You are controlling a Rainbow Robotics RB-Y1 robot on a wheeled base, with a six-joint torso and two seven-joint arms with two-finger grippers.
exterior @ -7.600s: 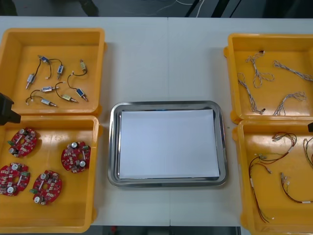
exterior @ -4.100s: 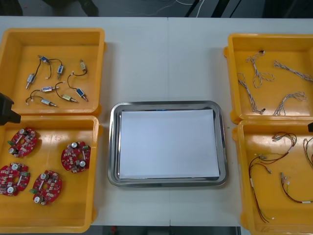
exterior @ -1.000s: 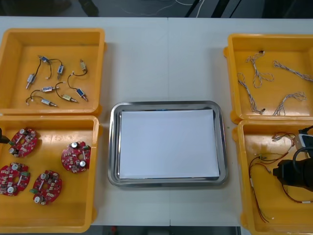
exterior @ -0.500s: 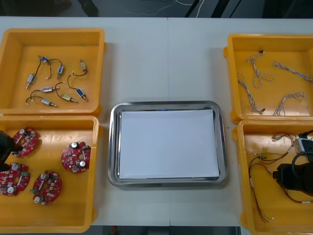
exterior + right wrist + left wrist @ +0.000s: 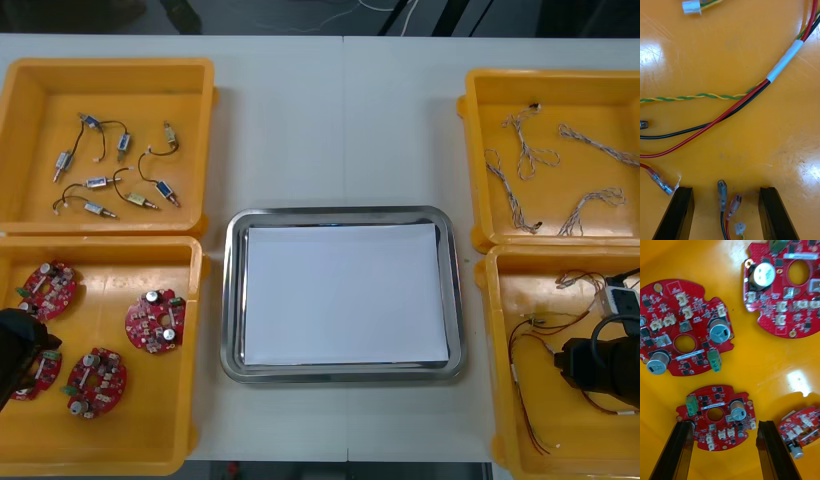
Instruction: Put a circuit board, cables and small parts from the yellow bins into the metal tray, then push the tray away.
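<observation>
The left pincer (image 5: 18, 352) is largely cut off at the front view's edge: we see only a black mass low over the near-left yellow plastic bin (image 5: 150, 440). It hides most of one board there, probably (we cannot be sure) the same small round red circuit board (image 5: 717, 416) that the left wrist view shows lying flat between its black fingers (image 5: 680, 450). Those fingers stand wide apart, one on either side of the board, and whether they touch it is hard to make out. Other red boards (image 5: 685, 337) lie around it, one cut off beside a finger.

The right pincer (image 5: 600, 365) is also partly out of frame, over the near-right yellow bin (image 5: 498, 400), and it covers some of the wiring there. Its fingers (image 5: 773, 213) are spread wide too, gripping nothing. Between them lie two loose cable ends (image 5: 722, 195), one black-wired and one red-wired. Just beyond runs a red and black cable with a white sleeve (image 5: 784, 63), beside a twisted yellow and green cable (image 5: 696, 97).

The shiny metal tray with a white inside (image 5: 232, 300) sits in the middle of the light table (image 5: 340, 130) between the bins, well apart from both pincers. The far-left yellow bin (image 5: 40, 100) holds small metal parts (image 5: 95, 182). The far-right yellow bin (image 5: 600, 95) holds thin twisted cables (image 5: 520, 125).
</observation>
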